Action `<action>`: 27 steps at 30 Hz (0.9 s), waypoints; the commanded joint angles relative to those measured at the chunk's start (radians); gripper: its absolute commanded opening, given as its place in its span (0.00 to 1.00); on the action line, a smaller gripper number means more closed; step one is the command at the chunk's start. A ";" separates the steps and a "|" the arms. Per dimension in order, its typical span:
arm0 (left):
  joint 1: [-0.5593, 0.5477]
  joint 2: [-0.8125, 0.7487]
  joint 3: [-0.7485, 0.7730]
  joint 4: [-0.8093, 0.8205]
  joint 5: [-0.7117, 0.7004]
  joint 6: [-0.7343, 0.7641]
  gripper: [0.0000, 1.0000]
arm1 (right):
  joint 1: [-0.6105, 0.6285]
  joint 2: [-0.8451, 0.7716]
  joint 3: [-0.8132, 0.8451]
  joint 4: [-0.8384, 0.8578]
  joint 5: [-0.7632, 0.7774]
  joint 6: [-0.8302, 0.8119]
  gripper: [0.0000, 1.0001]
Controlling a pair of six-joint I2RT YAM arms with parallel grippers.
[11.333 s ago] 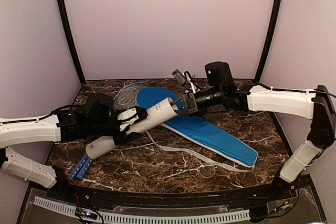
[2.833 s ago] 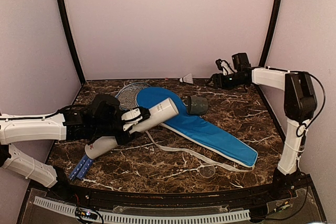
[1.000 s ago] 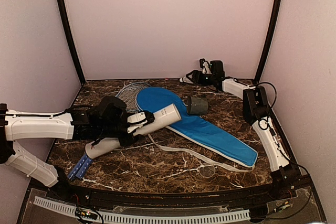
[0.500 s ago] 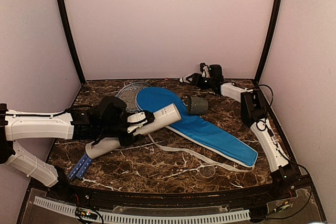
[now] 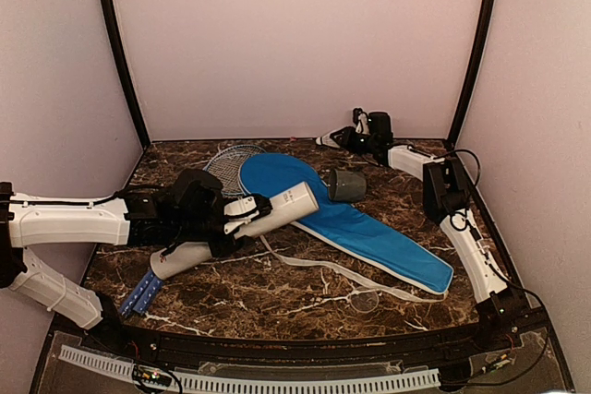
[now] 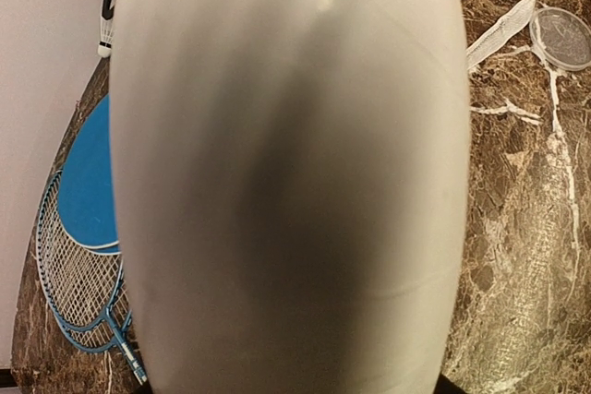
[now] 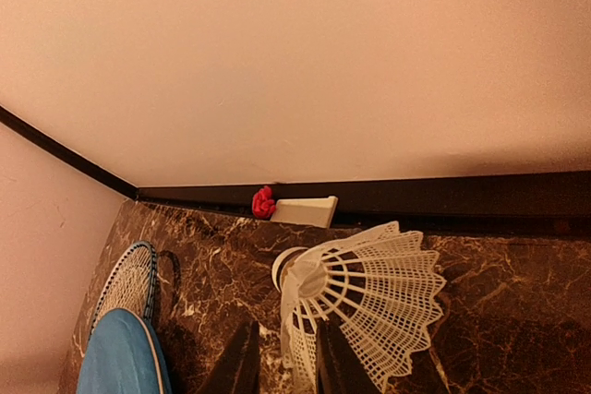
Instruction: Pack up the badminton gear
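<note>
The right claw (image 7: pixel 286 334) stands narrow, its two fingers (image 7: pixel 242 366) drawn close on the lower edge of the shuttlecock (image 7: pixel 365 297). It appears to pinch it there, though I cannot tell how firmly. The shuttlecock lies on the table (image 7: pixel 208 269) near the back wall, with its cork just ahead of the fingers and the plastic skirt opening to their right. It is very light and should need almost no force. The plastic ribs look thin and flexible, so a hard squeeze on the skirt may bend them. The safer place to hold, I think, is the cork or the stiff neck next to it. The left claw (image 5: pixel 229 219) is closed around the tube (image 5: pixel 282 207) and holds it tilted, with the higher end pointing toward the right claw but well apart from it. The tube looks stiff and smooth, so it may slip or turn in the hold. A dark cup lies between the two claws, at the edge of the bag (image 5: pixel 379 237).
</note>
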 commanded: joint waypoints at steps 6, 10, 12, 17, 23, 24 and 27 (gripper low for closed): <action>0.000 -0.022 0.024 0.020 0.010 -0.019 0.57 | 0.001 0.024 0.009 0.075 0.004 0.035 0.07; -0.001 -0.030 0.023 0.019 0.007 -0.017 0.57 | -0.003 0.000 -0.042 0.118 -0.009 0.033 0.00; -0.001 -0.032 0.021 0.018 0.004 -0.016 0.57 | -0.009 -0.026 -0.078 0.122 -0.009 0.033 0.00; -0.001 -0.036 0.019 0.018 0.007 -0.014 0.57 | -0.042 -0.156 -0.274 0.202 -0.009 0.033 0.00; -0.001 -0.042 0.023 0.017 0.018 -0.017 0.57 | -0.082 -0.348 -0.464 0.224 -0.009 0.033 0.00; -0.001 -0.044 0.023 0.018 0.018 -0.017 0.57 | -0.086 -0.380 -0.501 0.221 -0.009 0.033 0.00; -0.001 -0.052 0.023 0.017 0.021 -0.019 0.57 | -0.096 -0.493 -0.615 0.200 -0.009 0.033 0.00</action>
